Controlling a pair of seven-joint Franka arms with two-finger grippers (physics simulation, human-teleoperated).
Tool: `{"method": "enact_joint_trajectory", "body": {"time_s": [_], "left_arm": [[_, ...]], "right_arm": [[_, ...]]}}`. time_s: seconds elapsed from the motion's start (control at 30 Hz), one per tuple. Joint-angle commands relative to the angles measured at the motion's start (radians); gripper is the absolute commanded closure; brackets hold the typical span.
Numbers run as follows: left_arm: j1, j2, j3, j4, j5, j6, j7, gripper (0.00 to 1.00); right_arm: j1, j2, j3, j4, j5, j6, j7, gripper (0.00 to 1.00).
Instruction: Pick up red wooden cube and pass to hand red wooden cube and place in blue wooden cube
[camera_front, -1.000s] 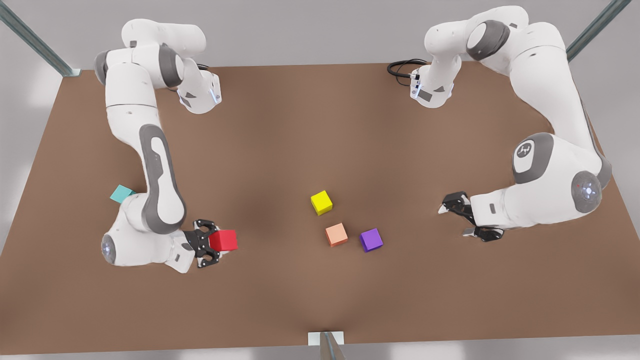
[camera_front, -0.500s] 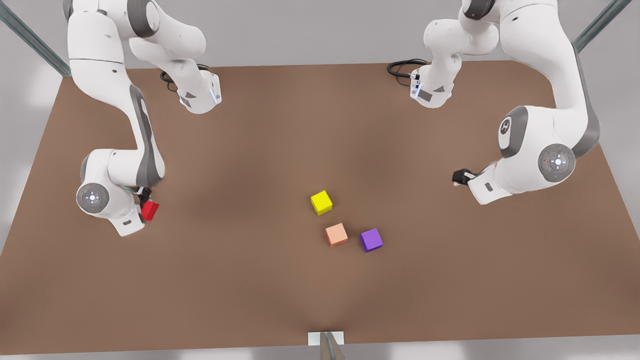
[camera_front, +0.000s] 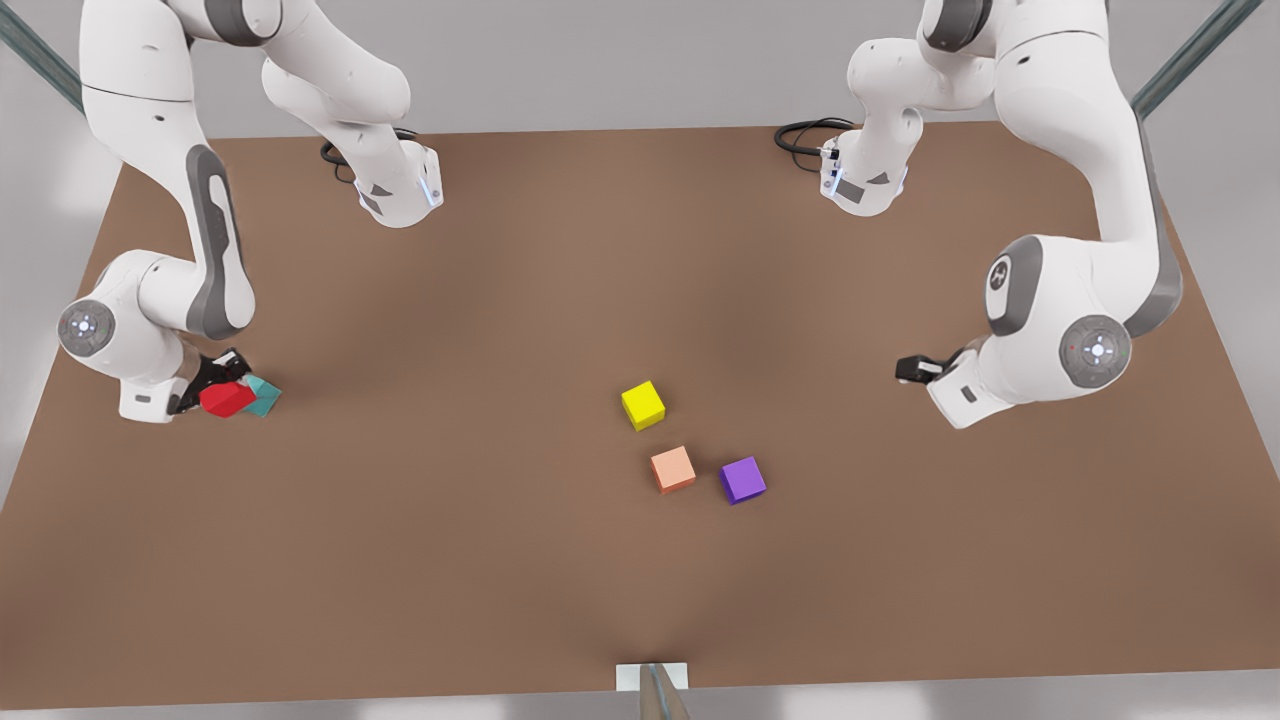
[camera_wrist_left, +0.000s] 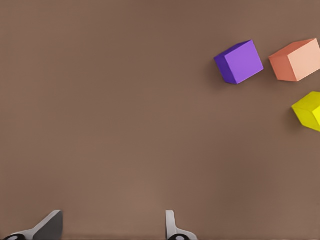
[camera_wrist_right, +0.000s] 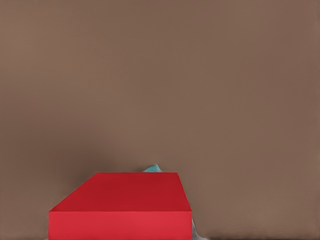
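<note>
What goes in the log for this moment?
right gripper: shut on red cube, over teal cube | left gripper: open, waiting

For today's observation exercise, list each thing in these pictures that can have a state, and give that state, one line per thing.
Right hand: shut on the red wooden cube, at the front view's left.
Red wooden cube: held, tilted, over the blue wooden cube.
Blue wooden cube: on the table, partly hidden.
Left hand: open, holding nothing, waiting.
Yellow cube: resting free.
Orange cube: resting free.
Purple cube: resting free.

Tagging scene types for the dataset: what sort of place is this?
Likely a simulated tabletop manipulation cell: a bare brown table, two Franka arms mounted on its far edge, and small coloured cubes, e.g. the yellow cube and purple cube.
</note>
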Motion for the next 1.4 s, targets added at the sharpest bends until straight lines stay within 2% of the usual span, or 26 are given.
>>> {"method": "enact_joint_trajectory", "body": {"time_s": [0.0, 0.73, 0.77, 0.8, 0.83, 1.37], "left_arm": [[-0.001, 0.002, 0.0, 0.0, 0.001, 0.0, -0.071, 0.0], [-0.001, 0.013, 0.0, 0.001, 0.004, -0.017, -0.073, 0.0], [-0.001, 0.013, 0.0, 0.001, 0.004, -0.017, -0.073, 0.0], [-0.001, 0.013, 0.0, 0.001, 0.005, -0.017, -0.073, 0.0], [-0.001, 0.013, 0.0, 0.001, 0.004, -0.017, -0.073, 0.0], [-0.001, 0.014, 0.0, 0.001, 0.007, -0.017, -0.073, 0.0]], "right_arm": [[-0.009, 0.01, -0.001, 0.003, 0.0, 0.052, 0.094, 0.26], [-0.079, 0.068, 0.001, -0.071, 0.023, 0.093, 0.051, 0.26], [-0.079, 0.07, 0.001, -0.071, 0.026, 0.093, 0.051, 0.19], [-0.079, 0.07, 0.001, -0.071, 0.026, 0.093, 0.051, 0.05], [-0.078, 0.076, 0.001, -0.07, 0.026, 0.093, 0.051, 0.0], [-0.052, 0.08, 0.03, -0.004, 0.061, 0.052, 0.054, 0.0]]}}
